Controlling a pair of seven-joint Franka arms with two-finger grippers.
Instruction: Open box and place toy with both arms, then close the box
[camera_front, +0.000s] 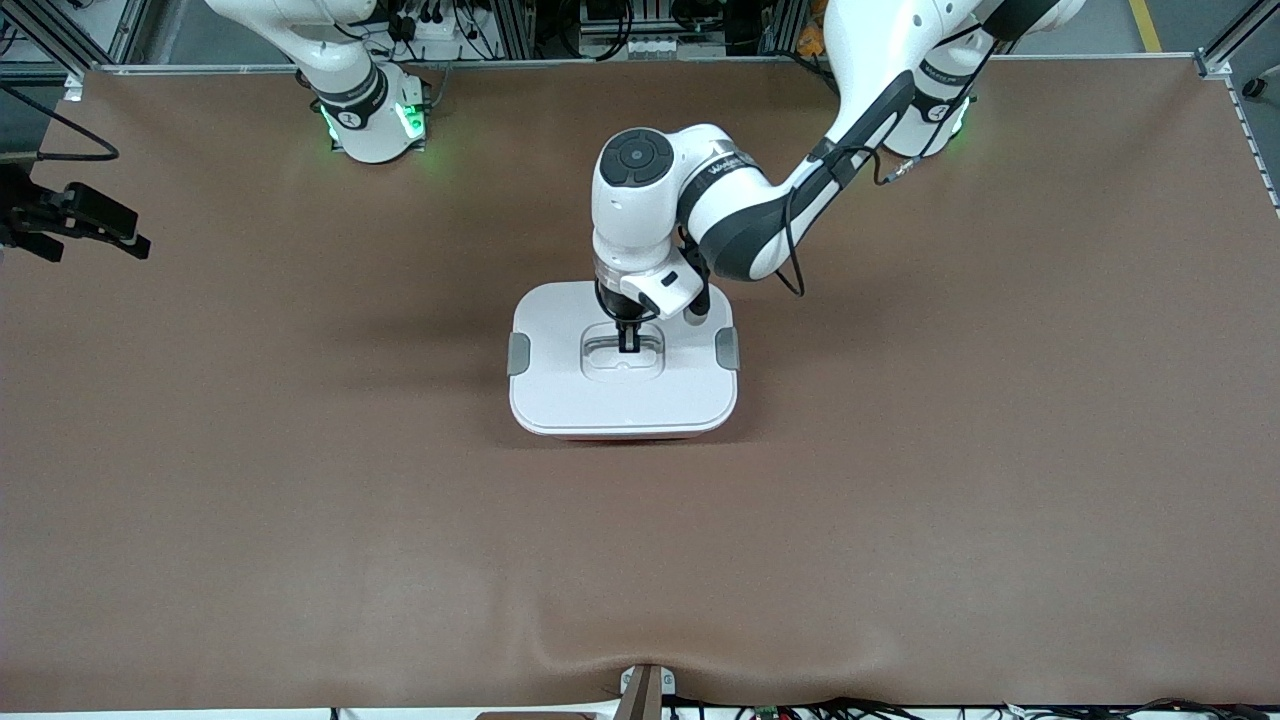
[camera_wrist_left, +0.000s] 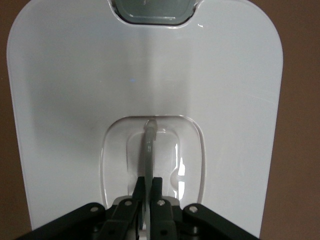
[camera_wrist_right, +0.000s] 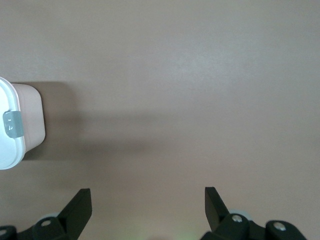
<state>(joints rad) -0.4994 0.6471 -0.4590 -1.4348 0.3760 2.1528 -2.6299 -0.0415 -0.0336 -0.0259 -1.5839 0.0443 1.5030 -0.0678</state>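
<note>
The box stands mid-table with its white lid on; a thin pink strip of the tub shows under the lid's near edge. Grey clips sit on its two sides. My left gripper is down in the lid's recess, shut on the upright grey handle; its own view shows the gripper pinching it, with the lid below. My right gripper is open and empty above bare table, with the box and one clip at that view's edge. The toy is out of view.
The brown table spreads wide around the box. My black gripper juts in at the right arm's end. A small bracket sits at the table's near edge. The right arm's base stands along the top.
</note>
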